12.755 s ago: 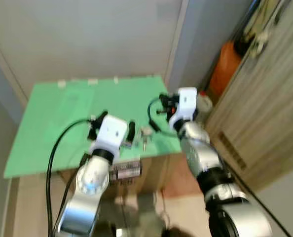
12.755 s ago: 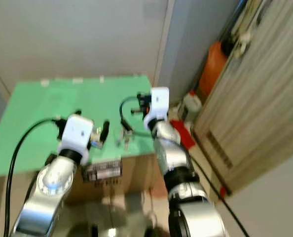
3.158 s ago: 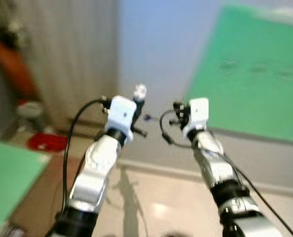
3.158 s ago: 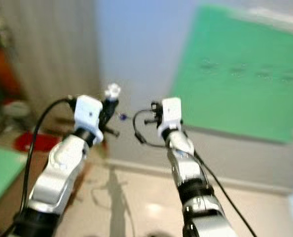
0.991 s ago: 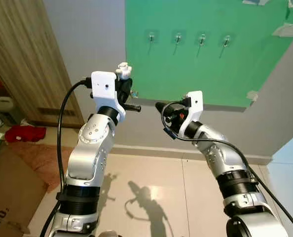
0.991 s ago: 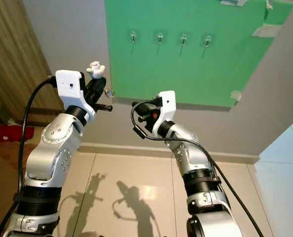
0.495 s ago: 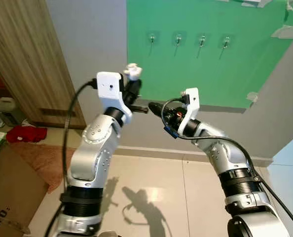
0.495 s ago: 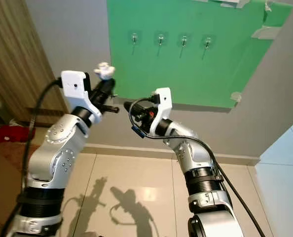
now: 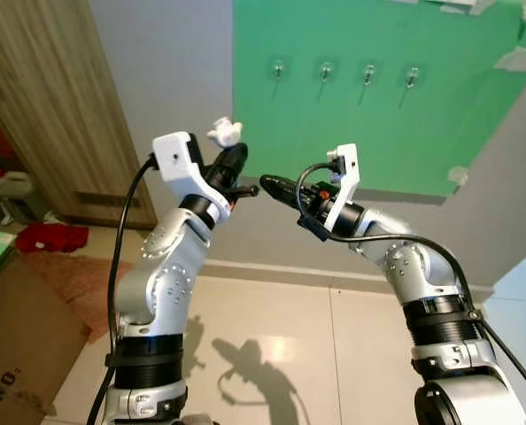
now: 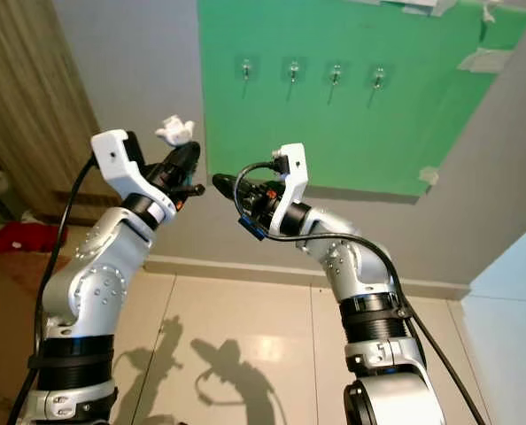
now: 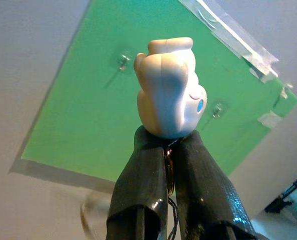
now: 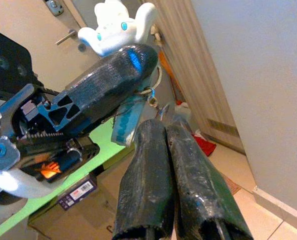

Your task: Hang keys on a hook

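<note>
Keys (image 12: 151,92) w/ white figurine charm (image 11: 169,89) pinched in left gripper (image 9: 239,170); right gripper (image 9: 267,183) clenched, tip beside them.

Even, bright indoor light; head views sharp; arm shadows on glossy floor tiles (image 9: 272,354), with faint glare; wrist views crisp close in, background soft.

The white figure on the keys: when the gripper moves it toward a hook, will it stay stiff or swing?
The white figure looks hard and light, probably plastic. It seems to rest against the fingertips of the left gripper, its cord pinched between them, so it should stay steady, while the key ring below will likely dangle.
</note>
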{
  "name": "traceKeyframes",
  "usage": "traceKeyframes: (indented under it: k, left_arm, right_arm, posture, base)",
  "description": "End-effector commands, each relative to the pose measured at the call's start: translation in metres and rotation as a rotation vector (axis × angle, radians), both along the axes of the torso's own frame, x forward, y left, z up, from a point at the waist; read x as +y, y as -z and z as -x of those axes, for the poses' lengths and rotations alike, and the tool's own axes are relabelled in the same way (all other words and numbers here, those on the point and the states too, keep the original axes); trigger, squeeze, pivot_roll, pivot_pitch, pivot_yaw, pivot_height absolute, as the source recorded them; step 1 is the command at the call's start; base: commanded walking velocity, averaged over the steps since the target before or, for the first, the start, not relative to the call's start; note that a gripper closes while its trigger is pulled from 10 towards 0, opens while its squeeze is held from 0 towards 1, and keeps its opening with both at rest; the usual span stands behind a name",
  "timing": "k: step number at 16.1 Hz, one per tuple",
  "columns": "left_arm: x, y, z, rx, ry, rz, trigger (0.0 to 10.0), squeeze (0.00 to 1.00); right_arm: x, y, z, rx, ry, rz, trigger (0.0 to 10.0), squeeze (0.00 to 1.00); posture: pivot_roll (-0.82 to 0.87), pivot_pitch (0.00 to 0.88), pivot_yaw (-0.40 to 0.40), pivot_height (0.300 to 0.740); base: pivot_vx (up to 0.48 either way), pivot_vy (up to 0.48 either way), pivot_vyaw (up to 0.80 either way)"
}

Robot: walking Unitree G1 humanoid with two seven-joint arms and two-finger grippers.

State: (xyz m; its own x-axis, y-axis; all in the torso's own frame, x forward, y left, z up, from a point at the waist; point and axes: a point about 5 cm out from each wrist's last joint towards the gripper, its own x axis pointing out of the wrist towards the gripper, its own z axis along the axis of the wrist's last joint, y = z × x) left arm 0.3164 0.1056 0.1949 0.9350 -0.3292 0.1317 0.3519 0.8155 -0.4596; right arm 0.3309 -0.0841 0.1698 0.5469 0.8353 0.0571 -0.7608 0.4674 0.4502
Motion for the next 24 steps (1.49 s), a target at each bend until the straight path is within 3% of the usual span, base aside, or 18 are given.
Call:
traceKeyframes:
  k: [1, 4, 10, 16, 24]
  left_arm:
    - [-0.001, -0.005, -0.001, -0.007, 0.004, 0.012, 0.0, 0.00]
    - [0.000, -0.007, 0.000, -0.015, 0.013, 0.002, 0.0, 0.00]
    - [-0.008, -0.029, 0.007, -0.114, 0.066, 0.014, 0.0, 0.00]
    - [-0.012, -0.030, 0.007, -0.124, 0.083, -0.006, 0.0, 0.00]
    - [-0.018, -0.031, 0.009, -0.134, 0.107, -0.018, 0.0, 0.00]
  right_arm:
    - [-0.002, -0.004, 0.001, -0.013, 0.000, 0.001, 10.0, 0.00]
    - [-0.002, -0.004, 0.003, -0.007, -0.005, 0.003, 10.0, 0.00]
    - [0.003, -0.004, 0.004, -0.001, -0.023, 0.002, 10.0, 0.00]
    - [0.018, -0.002, 0.012, 0.004, -0.099, 0.011, 10.0, 0.00]
    - [0.026, -0.002, 0.012, 0.003, -0.106, 0.016, 10.0, 0.00]
  posture:
    - [0.05, 0.000, -0.026, 0.740]
    - [0.05, 0.000, -0.025, 0.740]
    - [0.05, 0.000, -0.025, 0.740]
    - [0.05, 0.000, -0.023, 0.740]
    - [0.05, 0.000, -0.029, 0.740]
  base:
    - [0.000, 0.000, 0.00]
    - [0.000, 0.000, 0.00]
    - [0.000, 0.000, 0.00]
    - [0.000, 0.000, 0.00]
    - [0.000, 0.000, 0.00]
